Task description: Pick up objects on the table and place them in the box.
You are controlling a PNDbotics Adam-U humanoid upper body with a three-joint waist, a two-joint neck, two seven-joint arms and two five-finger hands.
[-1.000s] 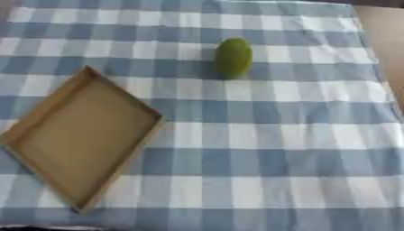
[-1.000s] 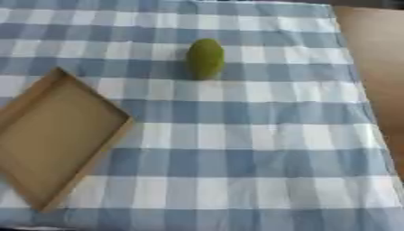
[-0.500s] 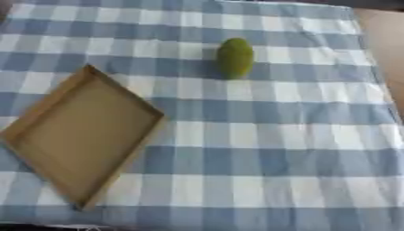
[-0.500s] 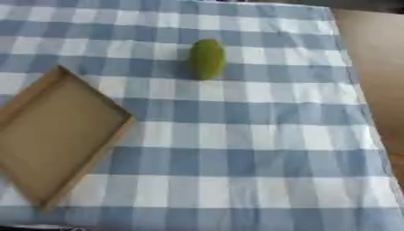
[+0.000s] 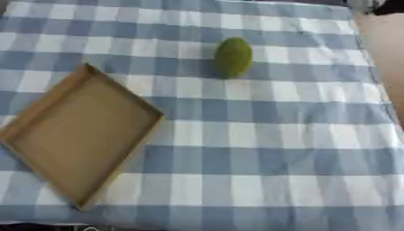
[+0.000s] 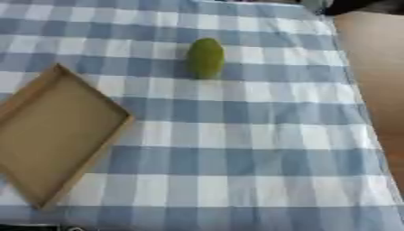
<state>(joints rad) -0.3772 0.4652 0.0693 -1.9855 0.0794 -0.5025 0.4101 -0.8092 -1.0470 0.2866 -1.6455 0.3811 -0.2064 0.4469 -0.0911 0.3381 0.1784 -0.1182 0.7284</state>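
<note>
Nothing had gone into the box (image 5: 79,140) yet; it lay bare on the blue-and-white checked cloth (image 5: 260,149), a shallow brown tray turned cornerwise at my left. One green, egg-shaped fruit (image 5: 233,57) sat farther back on the cloth, right of the box and well apart from it, untouched. Of my hands, only part of the right one showed, at the top right of both views, so I could not tell whether they were open or closed. By my judgement the whole job was still ahead: reaching out, taking the fruit and carrying it to the box
</note>
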